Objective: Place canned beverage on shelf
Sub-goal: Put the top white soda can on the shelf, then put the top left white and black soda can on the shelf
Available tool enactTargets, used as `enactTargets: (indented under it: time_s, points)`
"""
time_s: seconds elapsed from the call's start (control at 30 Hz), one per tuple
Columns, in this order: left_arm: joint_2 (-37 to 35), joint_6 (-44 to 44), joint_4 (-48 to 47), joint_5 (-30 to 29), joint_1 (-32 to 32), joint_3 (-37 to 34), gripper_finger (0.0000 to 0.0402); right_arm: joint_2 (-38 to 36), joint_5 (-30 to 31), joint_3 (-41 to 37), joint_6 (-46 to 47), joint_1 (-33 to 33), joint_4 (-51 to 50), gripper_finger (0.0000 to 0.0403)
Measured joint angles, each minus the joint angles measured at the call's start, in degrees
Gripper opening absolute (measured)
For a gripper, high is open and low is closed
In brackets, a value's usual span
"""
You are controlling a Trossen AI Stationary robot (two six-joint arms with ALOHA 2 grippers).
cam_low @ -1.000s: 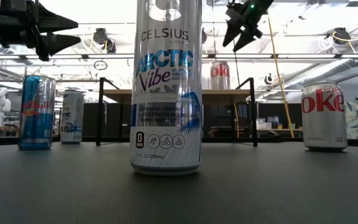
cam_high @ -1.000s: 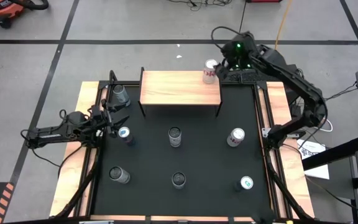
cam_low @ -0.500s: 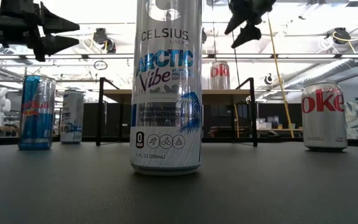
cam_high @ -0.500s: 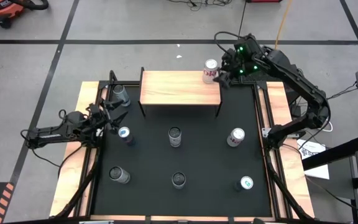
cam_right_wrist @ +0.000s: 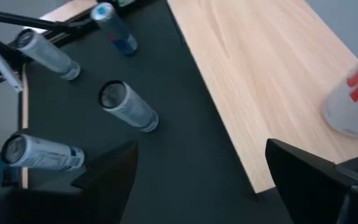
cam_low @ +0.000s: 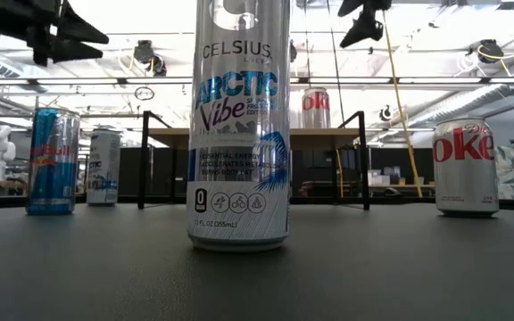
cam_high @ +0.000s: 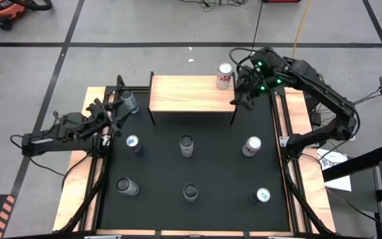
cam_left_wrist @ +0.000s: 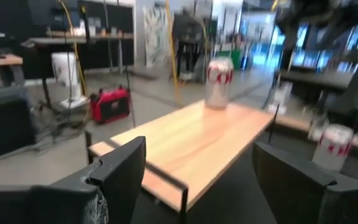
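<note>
The shelf (cam_high: pixel 192 93) stands at the far middle of the black mat. A silver and red can (cam_high: pixel 225 76) rests upright on its base at the shelf's far right corner, also visible in the low view (cam_low: pixel 316 107). My right gripper (cam_high: pixel 242 101) hangs open and empty above the shelf's right end, nearer than the can, tilted down; its wrist view shows the shelf (cam_right_wrist: pixel 272 81) and the can (cam_right_wrist: pixel 356 106). My left gripper (cam_high: pixel 119 113) is open and empty at the left edge, pointing level along the shelf (cam_left_wrist: pixel 191 143) toward the can (cam_left_wrist: pixel 219 83).
Several other cans stand on the mat: one at the shelf's left end (cam_high: pixel 128 101) close to my left gripper, a blue one (cam_high: pixel 132 144), one mid-mat (cam_high: pixel 187 146), a red and silver one (cam_high: pixel 251 147), and three near the front (cam_high: pixel 191 192). Most of the shelf's top is bare.
My right gripper has drawn away from the can on the shelf toward the table's near edge and tipped further down, still open. My left gripper has risen, tipped up to level and shifted toward the far edge, still open. The can has stayed upright on the shelf.
</note>
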Motion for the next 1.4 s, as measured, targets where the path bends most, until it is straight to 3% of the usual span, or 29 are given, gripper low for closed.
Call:
enactTargets:
  time_s: [0.13, 0.4, 0.77, 0.87, 1.03, 1.27, 1.4]
  points:
    - [3.93, -0.2, -6.67, -5.42, 0.02, 4.84, 0.0293, -2.05, 1.81, 0.0, 0.65, 0.97, -0.07, 0.0334]
    - [11.34, -4.56, -7.58, -13.27, 0.46, 6.64, 0.0293, -4.81, 9.2, 0.0, 3.36, 1.72, -2.5, 0.0334]
    - [17.06, -4.49, -10.95, -12.83, 8.43, 6.64, 0.0293, -5.56, 9.08, 0.0, 3.41, 1.72, -4.81, 0.0334]
    - [17.04, -2.42, -9.42, -9.8, 11.41, 6.68, 0.0293, -5.56, 9.08, 0.0, 3.39, 1.72, -4.79, 0.0334]
    - [18.2, -1.4, -8.78, 1.88, 17.55, 9.23, 0.0293, -5.56, 9.08, 0.0, 3.05, 1.72, -4.77, 0.0334]
    - [22.77, 6.26, -8.84, 6.7, 26.9, 15.32, 0.0293, -5.53, 9.06, 0.0, 3.02, 1.72, -4.75, 0.0334]
    - [25.4, 9.37, -9.05, 13.52, 32.5, 17.25, 0.0293, -5.52, 9.06, 0.0, 2.95, 1.72, -4.75, 0.0334]
